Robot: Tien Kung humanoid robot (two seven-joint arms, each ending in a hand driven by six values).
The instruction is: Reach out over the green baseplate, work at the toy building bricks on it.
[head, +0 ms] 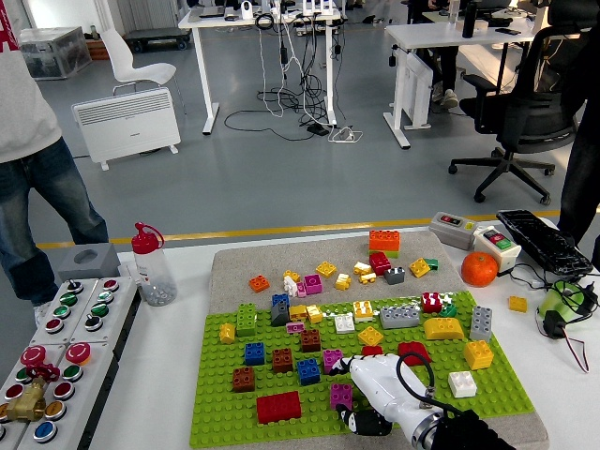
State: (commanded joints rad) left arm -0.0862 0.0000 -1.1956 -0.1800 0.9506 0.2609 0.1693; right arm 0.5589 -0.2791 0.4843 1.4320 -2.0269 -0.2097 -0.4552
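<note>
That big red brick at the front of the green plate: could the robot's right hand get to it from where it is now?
Probably yes. The right hand hovers low over the green baseplate, and the red brick lies just to its left, with a magenta brick between them.

1. Bright, even indoor light; colours on the baseplate (225, 412) read clearly.
2. Shadows are soft and short, with a faint one under the right hand (375, 398).
3. Mild glare shows on the grey floor (281, 178) and on the hand's white shell.
4. Focus is sharp throughout, with no motion blur.
5. The tabletop (169, 375) is slightly overexposed.
</note>
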